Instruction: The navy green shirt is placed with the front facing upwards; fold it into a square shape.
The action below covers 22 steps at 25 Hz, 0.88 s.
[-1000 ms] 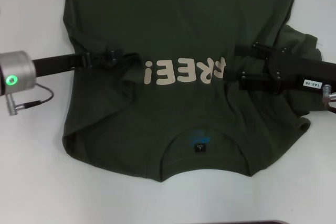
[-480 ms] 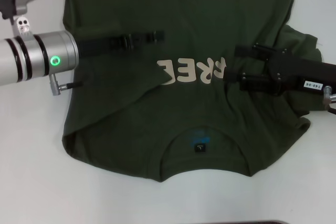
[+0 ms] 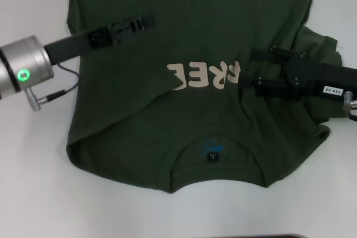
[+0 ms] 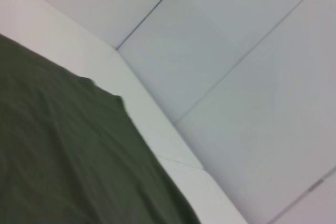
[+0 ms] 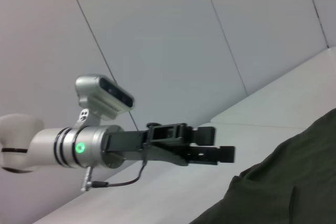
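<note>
The navy green shirt [image 3: 189, 4] lies front up on the white table [image 3: 33, 193], collar and neck label [image 3: 212, 155] nearest me. Its left side is folded in over the left end of the cream letters [image 3: 201, 76]. My left gripper [image 3: 149, 22] hovers above the shirt's left half, open and empty; the right wrist view shows this gripper [image 5: 223, 148] in the air. My right gripper [image 3: 241, 79] rests at the right end of the letters, open and empty. Green cloth [image 4: 63, 156] fills part of the left wrist view.
The shirt's right sleeve [image 3: 323, 48] is bunched up behind my right arm. Bare white table surrounds the shirt on the left and near sides. A pale panelled wall [image 5: 157, 35] stands beyond the table's far edge.
My left gripper let go of the left fold at the letters and drew back up and to the left. The fold stays over the letters' left end. The right arm has not moved.
</note>
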Motion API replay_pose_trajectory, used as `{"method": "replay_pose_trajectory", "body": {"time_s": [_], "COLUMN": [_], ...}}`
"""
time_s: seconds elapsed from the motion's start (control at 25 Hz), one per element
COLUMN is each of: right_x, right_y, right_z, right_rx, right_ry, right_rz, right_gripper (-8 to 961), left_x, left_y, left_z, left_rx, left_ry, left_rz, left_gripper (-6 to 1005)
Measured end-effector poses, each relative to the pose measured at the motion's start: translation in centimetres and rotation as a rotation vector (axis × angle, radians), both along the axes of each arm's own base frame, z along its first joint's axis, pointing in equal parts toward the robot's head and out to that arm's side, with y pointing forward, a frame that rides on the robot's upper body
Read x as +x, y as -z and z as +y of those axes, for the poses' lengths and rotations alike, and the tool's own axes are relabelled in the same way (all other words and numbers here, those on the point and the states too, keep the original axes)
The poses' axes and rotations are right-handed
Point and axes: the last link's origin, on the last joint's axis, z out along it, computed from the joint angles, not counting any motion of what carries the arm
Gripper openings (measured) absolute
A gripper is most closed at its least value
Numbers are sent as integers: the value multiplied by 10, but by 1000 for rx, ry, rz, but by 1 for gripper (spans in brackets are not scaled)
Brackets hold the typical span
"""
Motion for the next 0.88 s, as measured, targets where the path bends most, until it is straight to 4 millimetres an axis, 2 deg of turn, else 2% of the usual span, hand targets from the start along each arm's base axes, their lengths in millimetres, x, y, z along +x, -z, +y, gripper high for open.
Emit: {"method": "replay_pose_trajectory", "body": {"time_s": [0.16,0.32,0.6,0.88], "right_x": [2,11,33,62], "right_y": [-2,-15,-52,-99], "right_z": [2,4,2,-2], "right_rx": [14,51,43,15], "right_ry": [24,107,296,576], "right_rz": [5,44,104,123], "right_gripper": [941,941,941,940], "left_x": [1,3,8,10], "left_y": [-4,-6,-6,-4], "left_z": [-15,-26,-33,-31], "left_rx": [-11,2,31,41], "left_ry": [80,159,231,229], "left_rz": [-23,-29,-57,-64], "left_gripper": [795,795,822,877]}}
